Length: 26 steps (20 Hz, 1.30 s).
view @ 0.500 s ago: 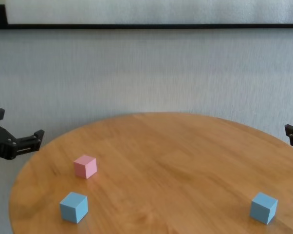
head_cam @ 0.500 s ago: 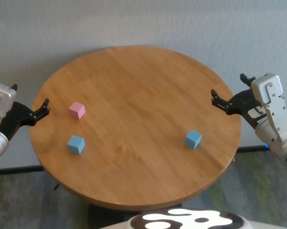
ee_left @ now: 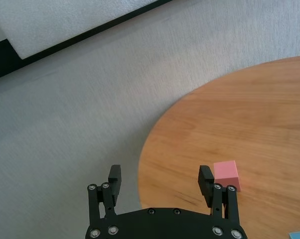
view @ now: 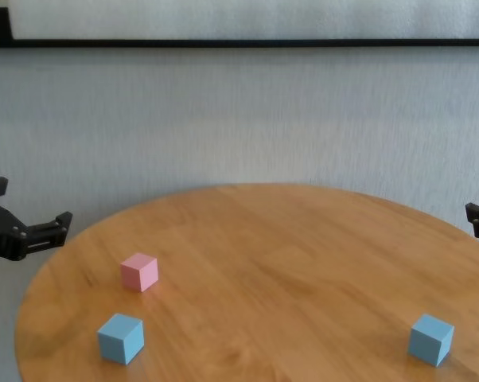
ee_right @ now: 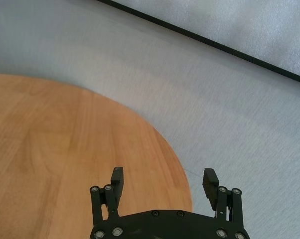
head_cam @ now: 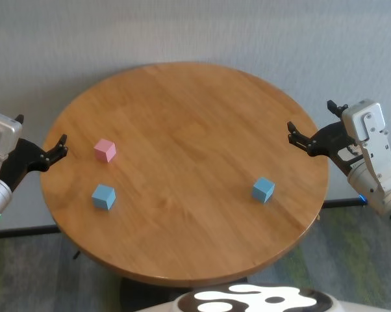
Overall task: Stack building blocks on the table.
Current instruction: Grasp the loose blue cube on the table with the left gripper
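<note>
Pink and blue cubes sit apart on my round wooden table [head_cam: 195, 117], none stacked. I see the pink block [head_cam: 104, 150] near the table's left edge, resting flat. One blue block [head_cam: 103, 196] lies just nearer to me than the pink one, also by the left edge and not touching it. A second blue block [head_cam: 263, 190] sits well apart from those two, toward the right edge. My left gripper [head_cam: 41, 139] hovers just off the left edge at about the pink block's level, jaws spread wide and holding nothing; in its wrist view the pink block shows just past one fingertip [ee_left: 206, 175]. My right gripper [head_cam: 312, 123] hangs at the right edge, farther back than the lone blue block, jaws also spread wide and holding nothing.
</note>
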Tool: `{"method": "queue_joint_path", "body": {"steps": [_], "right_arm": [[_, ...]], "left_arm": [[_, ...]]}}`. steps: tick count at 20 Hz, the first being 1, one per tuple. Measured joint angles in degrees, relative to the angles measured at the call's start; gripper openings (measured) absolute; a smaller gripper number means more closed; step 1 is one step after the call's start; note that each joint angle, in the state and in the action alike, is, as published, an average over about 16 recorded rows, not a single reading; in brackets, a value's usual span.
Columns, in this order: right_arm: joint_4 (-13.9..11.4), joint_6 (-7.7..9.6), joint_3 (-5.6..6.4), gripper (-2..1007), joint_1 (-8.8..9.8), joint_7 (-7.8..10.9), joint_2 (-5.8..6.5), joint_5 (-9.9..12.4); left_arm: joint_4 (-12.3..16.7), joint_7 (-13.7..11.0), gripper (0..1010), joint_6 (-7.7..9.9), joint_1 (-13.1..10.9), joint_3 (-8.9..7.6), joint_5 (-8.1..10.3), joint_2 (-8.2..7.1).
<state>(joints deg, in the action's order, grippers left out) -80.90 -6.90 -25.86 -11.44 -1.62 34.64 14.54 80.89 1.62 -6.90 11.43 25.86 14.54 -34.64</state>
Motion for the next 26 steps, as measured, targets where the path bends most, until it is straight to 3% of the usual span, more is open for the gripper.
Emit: {"method": "queue_joint_path", "body": {"steps": [26], "right_arm": [[0.0, 0.00, 0.00, 1005, 0.00, 0.00, 0.00, 0.0]], "left_arm": [[0.0, -0.1, 1003, 0.01, -0.1, -0.19, -0.16, 0.14]]}}
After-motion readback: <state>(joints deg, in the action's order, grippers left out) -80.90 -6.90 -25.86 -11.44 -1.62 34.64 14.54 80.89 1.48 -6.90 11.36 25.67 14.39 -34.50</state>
